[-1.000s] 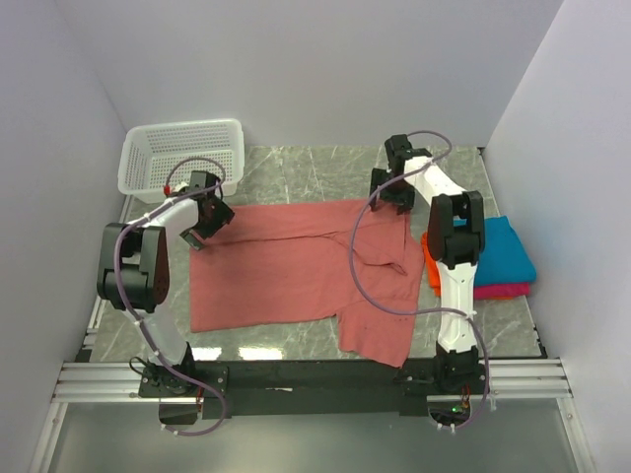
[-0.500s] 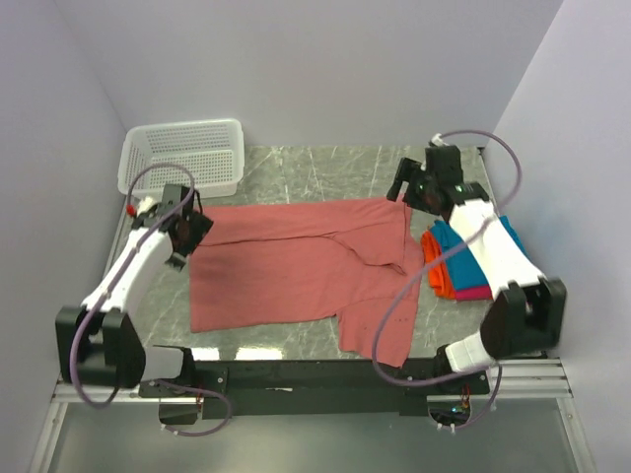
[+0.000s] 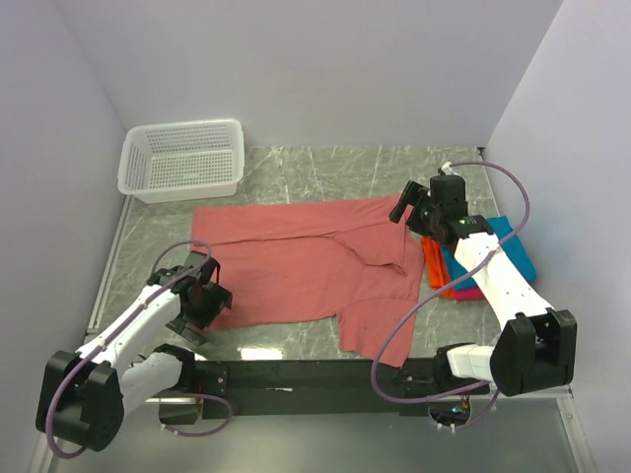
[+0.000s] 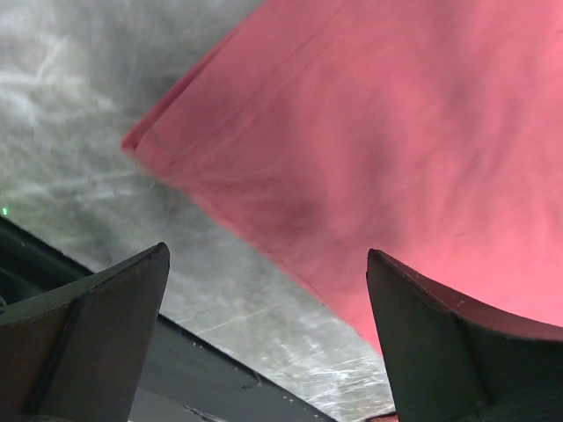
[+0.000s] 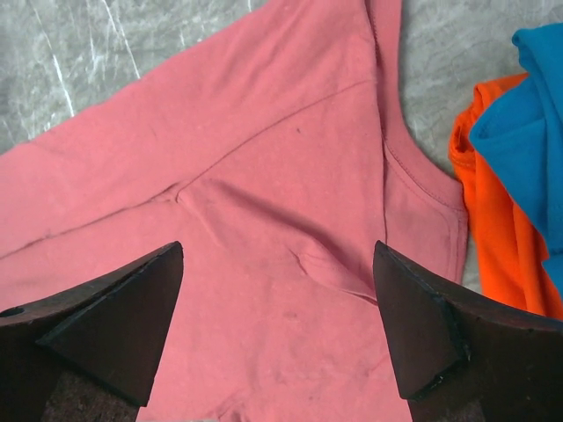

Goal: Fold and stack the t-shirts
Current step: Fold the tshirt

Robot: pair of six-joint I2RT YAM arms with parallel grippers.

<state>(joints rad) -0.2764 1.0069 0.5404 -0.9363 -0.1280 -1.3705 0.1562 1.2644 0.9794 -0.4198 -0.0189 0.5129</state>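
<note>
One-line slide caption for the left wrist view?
Open left gripper over a corner of the spread salmon-red t-shirt, grey marbled table beside it.

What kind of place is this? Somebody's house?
Probably a robot practice booth, not a house: plain walls close around a marble-look table, and two robot arms are bolted to its near edge.

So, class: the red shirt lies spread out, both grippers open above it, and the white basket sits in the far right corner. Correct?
No: the white basket sits in the far left corner, seen in the top external view. The rest, the red shirt included, holds.
</note>
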